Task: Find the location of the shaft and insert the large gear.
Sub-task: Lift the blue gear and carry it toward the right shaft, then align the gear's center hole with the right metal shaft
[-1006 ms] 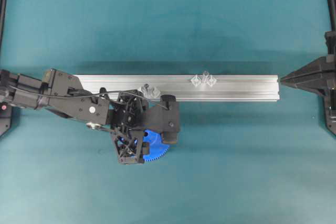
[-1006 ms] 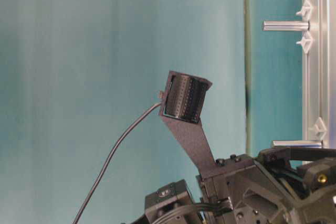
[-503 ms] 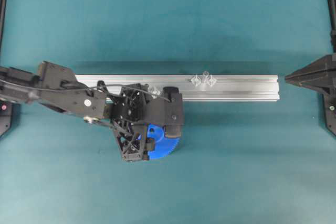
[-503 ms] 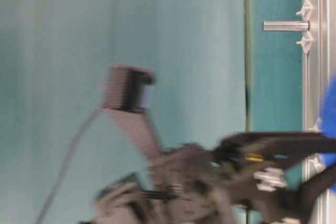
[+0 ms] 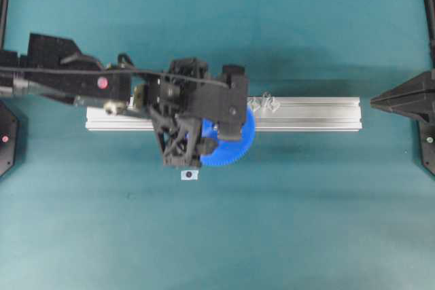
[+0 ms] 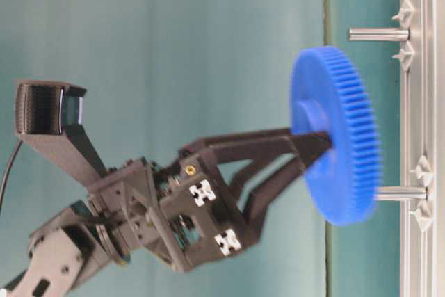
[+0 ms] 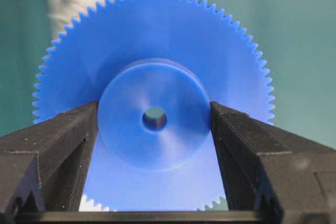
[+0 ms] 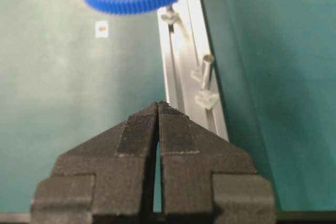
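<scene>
left fingers (image 7: 63, 150) clamp the large gear (image 7: 154, 114) hub.

Lab robot bench: a teal cloth-covered desk (image 5: 306, 222) is carrying a silver extruded aluminium rail (image 5: 319, 113), black frame posts (image 5: 5, 5) standing at its edges.

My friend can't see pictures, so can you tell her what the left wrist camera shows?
A big blue gear with tiny teeth fills the view, gripped by its round raised hub between the two black fingers of the left tool. A small hole runs through the hub's middle. Behind is blurry teal.
</scene>
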